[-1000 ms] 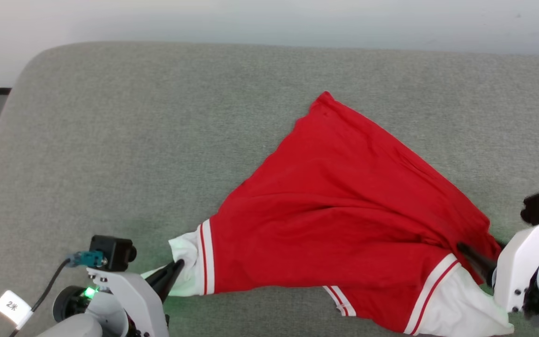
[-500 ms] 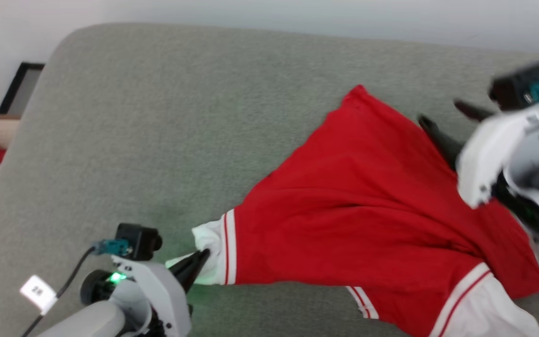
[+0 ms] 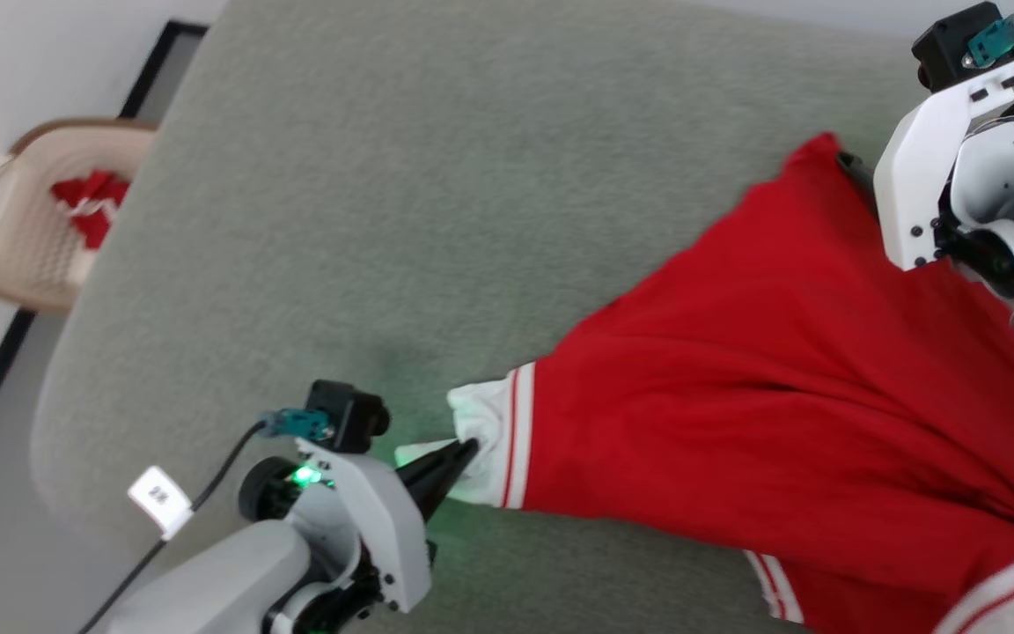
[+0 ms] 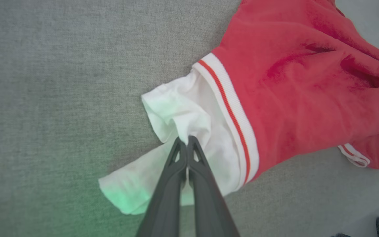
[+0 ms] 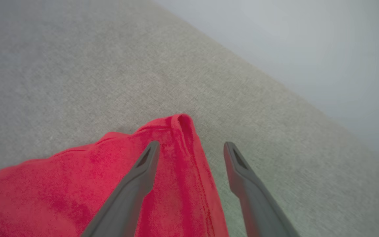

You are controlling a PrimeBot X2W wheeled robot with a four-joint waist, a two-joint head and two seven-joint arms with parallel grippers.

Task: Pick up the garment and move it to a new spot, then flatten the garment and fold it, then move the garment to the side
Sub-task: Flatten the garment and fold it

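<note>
Red garment (image 3: 736, 379) spread on grey upholstery (image 3: 366, 176); flattening appears under way.
Left gripper (image 4: 187, 142) clenched on the white lining (image 4: 176, 112); right gripper (image 5: 191, 144) released, its fingers (image 5: 143, 171) straddling the garment's far corner. Folding and moving aside remain.

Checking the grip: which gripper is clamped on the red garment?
The left gripper, shut on the white lining of the garment; the right gripper stands open over its red corner.

This looks like a plain, home-like room set up for laundry: a wide padded surface (image 3: 384, 220) covered in grey woven cloth stands by a bare pale wall (image 3: 32, 53), with a beige basket (image 3: 27, 255) holding red clothes (image 3: 89, 201) down beside it.
</note>
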